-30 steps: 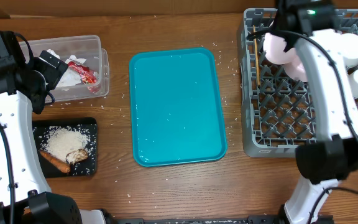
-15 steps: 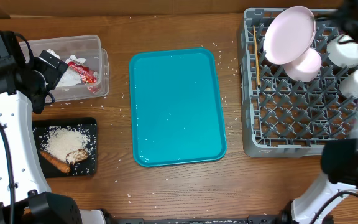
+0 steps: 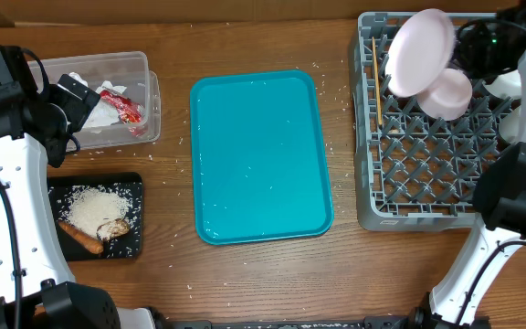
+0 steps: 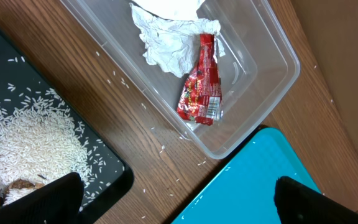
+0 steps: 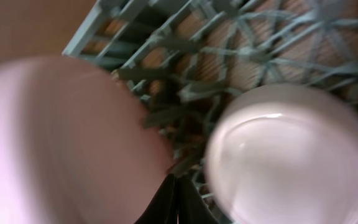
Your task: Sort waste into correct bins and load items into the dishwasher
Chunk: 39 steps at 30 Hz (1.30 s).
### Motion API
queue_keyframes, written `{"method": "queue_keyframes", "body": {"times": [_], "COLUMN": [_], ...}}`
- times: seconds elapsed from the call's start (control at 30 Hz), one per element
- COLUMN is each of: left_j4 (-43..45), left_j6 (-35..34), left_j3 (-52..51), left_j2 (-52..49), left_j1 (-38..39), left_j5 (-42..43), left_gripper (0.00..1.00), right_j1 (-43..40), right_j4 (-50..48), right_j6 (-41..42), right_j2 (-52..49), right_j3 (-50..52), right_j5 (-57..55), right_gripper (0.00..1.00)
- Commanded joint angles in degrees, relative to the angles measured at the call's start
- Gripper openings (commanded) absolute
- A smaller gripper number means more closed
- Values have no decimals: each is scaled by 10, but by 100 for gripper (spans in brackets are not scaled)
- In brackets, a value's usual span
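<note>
The large square grey plastic dish rack [image 3: 427, 174] stands at the right end of the wooden table [image 3: 254, 274]. A light pink round flat plate [image 3: 418, 50] leans tilted among the pegs in its far left corner. A smaller light pink bowl [image 3: 450, 93] sits just beside the plate, and the two look to be touching. A thin wooden stick [image 3: 374, 73] lies along the rack's left wall.

The right gripper [image 5: 174, 186] hangs over the plate and bowl. Its wrist view is blurred, but the fingers meet with only a thin seam between them and nothing is seen in them.

A large teal rectangular tray [image 3: 258, 155] lies in the middle of the table, with white rice grains scattered on the wood around it.

At far left, a clear plastic rectangular tub [image 3: 144, 68] holds a crumpled white paper napkin [image 4: 166, 37] and a red wrapper [image 4: 202, 84], which touch. Nearer the front edge, a shallow black rectangular tray [image 3: 135, 187] carries a heap of white rice [image 3: 94, 206], a small orange carrot piece [image 3: 80, 239] and a brown food chunk [image 3: 112, 227] that rests against the carrot.

The left gripper [image 4: 178, 182] hovers above the tub, near its front wall. Its fingers are spread wide and hold nothing.
</note>
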State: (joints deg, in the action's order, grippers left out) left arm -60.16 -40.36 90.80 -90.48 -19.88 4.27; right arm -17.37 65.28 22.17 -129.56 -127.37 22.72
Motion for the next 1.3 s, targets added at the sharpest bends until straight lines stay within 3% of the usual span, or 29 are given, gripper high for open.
{"method": "queue_keyframes", "body": {"times": [0.0, 0.3, 0.47, 0.67, 0.9, 1.1, 1.27], "left_j4": [1, 1, 1, 1, 1, 1, 1], "left_j6": [-3, -4, -3, -3, -4, -3, -3], "left_j3": [10, 10, 10, 10, 10, 10, 10], "left_j2": [8, 8, 8, 8, 8, 8, 8], "left_j1": [0, 0, 0, 0, 0, 0, 0], "left_j5": [-4, -4, -4, -4, -4, -4, -4], "left_gripper": [100, 100, 100, 100, 100, 100, 100], "right_j1": [2, 3, 30, 75, 152, 238, 284], "right_j4": [-4, 7, 43, 178, 318, 318, 316], "right_j6": [-14, -16, -64, -91, -87, -86, -57], "right_j2": [35, 149, 228, 302, 314, 338, 375], "right_j3": [-9, -9, -9, -9, -5, 54, 154], "right_j5": [40, 40, 38, -55, -146, -172, -218], "right_gripper": [4, 4, 4, 7, 6, 6, 14]}}
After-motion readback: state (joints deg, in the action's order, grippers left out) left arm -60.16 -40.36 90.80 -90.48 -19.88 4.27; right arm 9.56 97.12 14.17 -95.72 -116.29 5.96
